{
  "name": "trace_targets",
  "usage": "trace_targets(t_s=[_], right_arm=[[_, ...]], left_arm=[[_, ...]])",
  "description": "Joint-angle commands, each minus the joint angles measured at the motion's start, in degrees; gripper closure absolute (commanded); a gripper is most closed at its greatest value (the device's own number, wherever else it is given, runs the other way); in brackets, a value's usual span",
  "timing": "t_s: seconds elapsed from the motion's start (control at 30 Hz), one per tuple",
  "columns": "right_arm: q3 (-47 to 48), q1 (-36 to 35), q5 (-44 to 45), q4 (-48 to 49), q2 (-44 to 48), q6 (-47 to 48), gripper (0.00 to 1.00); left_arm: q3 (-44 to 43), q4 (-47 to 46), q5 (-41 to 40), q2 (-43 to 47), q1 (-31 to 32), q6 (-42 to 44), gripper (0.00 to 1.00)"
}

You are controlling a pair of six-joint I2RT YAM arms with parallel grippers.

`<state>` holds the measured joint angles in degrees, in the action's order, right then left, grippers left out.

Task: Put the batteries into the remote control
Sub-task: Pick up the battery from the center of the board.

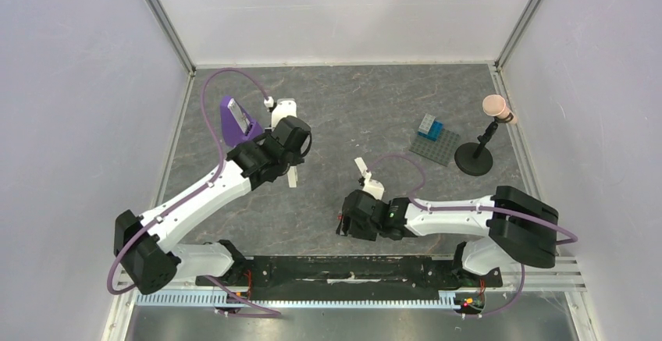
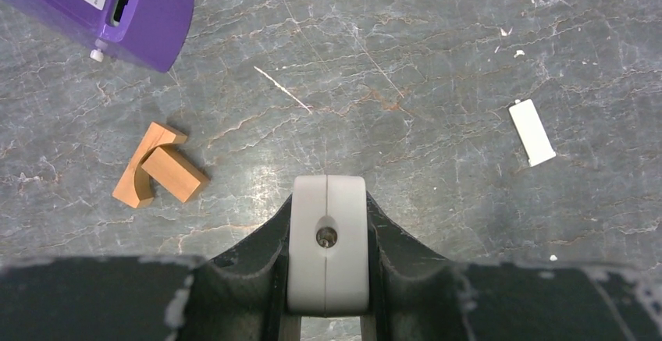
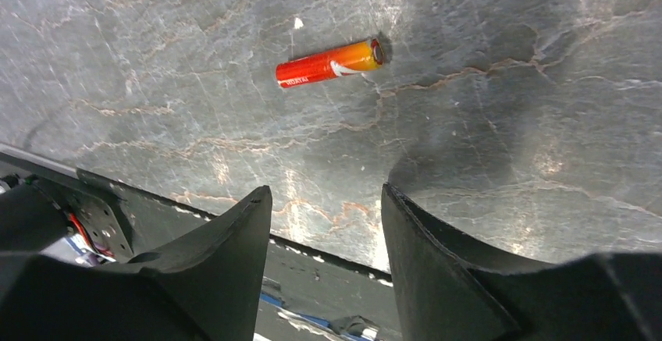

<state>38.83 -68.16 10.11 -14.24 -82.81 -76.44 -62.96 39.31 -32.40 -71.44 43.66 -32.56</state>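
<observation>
The bench (image 2: 437, 60) has a dark grey stone pattern with pale and rust-coloured veins. One battery (image 3: 329, 62) goes from red to orange-yellow and carries small white lettering. The remote control (image 2: 328, 239) is plain white. The metronome (image 2: 156, 13) is purple, the two wood blocks (image 2: 156, 171) are orange-brown, and the strip (image 2: 532, 131) is white. The bricks (image 1: 429, 126) are blue and light grey, on a grey plate (image 1: 441, 152).

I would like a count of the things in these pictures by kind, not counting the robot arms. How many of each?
Battery: 1
Remote control: 1
White strip: 1
Purple metronome: 1
Wooden blocks: 2
Toy brick plate: 1
Small stand with pink ball: 1
Total: 8
</observation>
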Motion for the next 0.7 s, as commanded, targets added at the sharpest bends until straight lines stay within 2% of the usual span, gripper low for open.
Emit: trace_targets(t_s=[0.0, 0.4, 0.67], right_arm=[[2.0, -0.1, 4.3, -0.4, -2.9, -4.3, 0.43], [13.6, 2.0, 10.9, -15.5, -11.6, -15.5, 0.48], [21.2, 2.6, 7.7, -24.1, -18.1, -21.1, 0.57]], left_arm=[[1.0, -2.3, 0.9, 4.1, -1.1, 1.7, 0.98], [3.0, -3.4, 3.1, 7.7, -4.0, 3.3, 0.98], [5.1, -4.6, 4.5, 9.2, -5.3, 3.8, 0.98]])
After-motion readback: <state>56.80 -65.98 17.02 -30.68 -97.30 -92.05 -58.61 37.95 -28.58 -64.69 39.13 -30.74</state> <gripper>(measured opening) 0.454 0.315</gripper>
